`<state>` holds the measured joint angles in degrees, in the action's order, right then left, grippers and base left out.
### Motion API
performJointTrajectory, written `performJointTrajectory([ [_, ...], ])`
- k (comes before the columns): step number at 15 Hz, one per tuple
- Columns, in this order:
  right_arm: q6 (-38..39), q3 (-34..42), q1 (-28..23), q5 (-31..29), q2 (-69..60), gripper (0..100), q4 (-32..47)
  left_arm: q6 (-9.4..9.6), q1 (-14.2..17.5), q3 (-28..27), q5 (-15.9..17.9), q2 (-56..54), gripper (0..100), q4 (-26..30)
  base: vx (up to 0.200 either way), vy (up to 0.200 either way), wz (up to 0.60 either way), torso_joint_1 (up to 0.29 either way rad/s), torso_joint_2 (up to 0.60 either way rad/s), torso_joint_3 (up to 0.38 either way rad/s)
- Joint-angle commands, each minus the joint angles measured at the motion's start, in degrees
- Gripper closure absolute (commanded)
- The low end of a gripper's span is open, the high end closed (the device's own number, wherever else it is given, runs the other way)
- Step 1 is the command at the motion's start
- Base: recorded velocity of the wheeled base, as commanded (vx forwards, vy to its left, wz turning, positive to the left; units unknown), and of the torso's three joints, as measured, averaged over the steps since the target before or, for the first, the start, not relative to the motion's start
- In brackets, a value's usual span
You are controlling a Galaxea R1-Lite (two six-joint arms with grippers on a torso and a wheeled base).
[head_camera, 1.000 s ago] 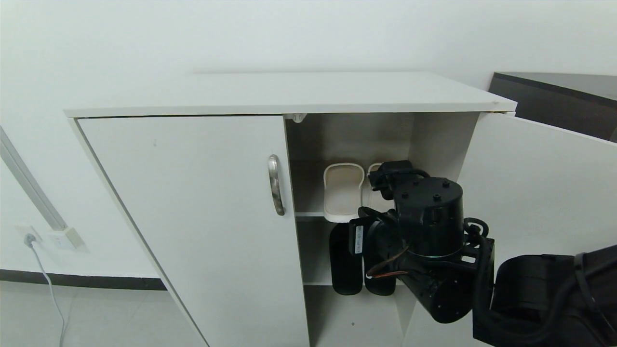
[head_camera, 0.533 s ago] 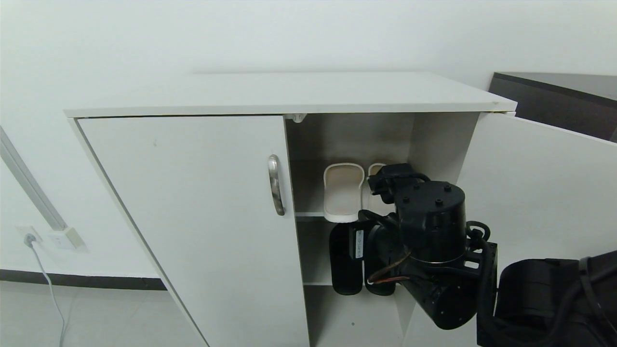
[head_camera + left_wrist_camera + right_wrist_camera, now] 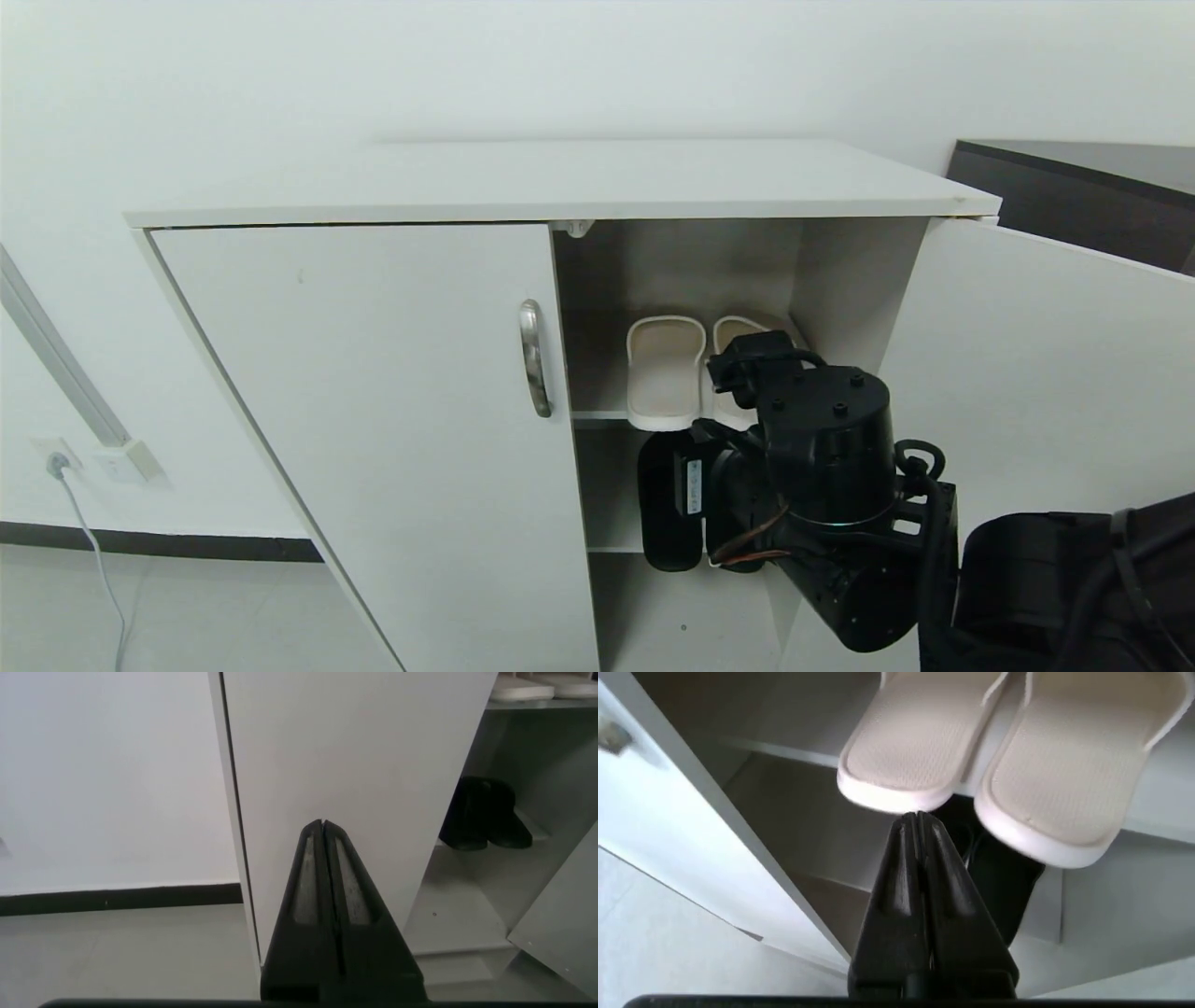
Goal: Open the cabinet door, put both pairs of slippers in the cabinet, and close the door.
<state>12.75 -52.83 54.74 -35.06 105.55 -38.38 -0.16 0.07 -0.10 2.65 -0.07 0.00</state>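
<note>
Currently, far left: wall socket (image 3: 121,462) with a cable (image 3: 93,551) hanging toward the floor, well clear of the cabinet (image 3: 560,177).

Left door (image 3: 373,420) is closed, with its metal handle (image 3: 532,359) upright at the inner edge. The left gripper (image 3: 322,826) faces that door panel low down. Its fingers are pressed flat together with nothing between them, and it is not touching the door.

The right half of the cabinet is open. The white slippers (image 3: 665,373) sit side by side on the upper shelf, soles down, heels toward the opening and hanging slightly over the shelf's front edge. The black slippers (image 3: 668,513) are on the shelf directly below, also side by side with heels out. The right one is mostly hidden behind the arm in the head view; the left wrist view shows both (image 3: 481,812).

The right gripper (image 3: 918,821) is at the opening, just in front of and below the white pair's heels (image 3: 915,737), lined up with the gap between them. Its fingers are closed tight against each other and hold nothing. Can't tell whether the tip touches the heel rims.

Right door (image 3: 1027,373) is swung wide open, out past the right arm. A dark desk (image 3: 1074,196) stands behind it at the far right.
</note>
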Motion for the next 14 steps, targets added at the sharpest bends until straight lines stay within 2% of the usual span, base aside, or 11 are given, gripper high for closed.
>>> performJointTrajectory([
  [1, 0.0, 0.1, 0.0, 0.0, 1.0, 100, 0.0, -0.02, 0.0, 0.0, 0.0, 0.1, 100, 0.0, -0.2, 0.0, 0.0, 0.007, 0.0, 0.002],
  [14, 0.0, 2.1, -0.4, -0.4, 0.8, 100, -1.4, -0.02, 0.0, 0.0, 0.1, 0.1, 100, 0.0, -0.2, 0.0, 0.0, 0.003, 0.0, 0.002],
])
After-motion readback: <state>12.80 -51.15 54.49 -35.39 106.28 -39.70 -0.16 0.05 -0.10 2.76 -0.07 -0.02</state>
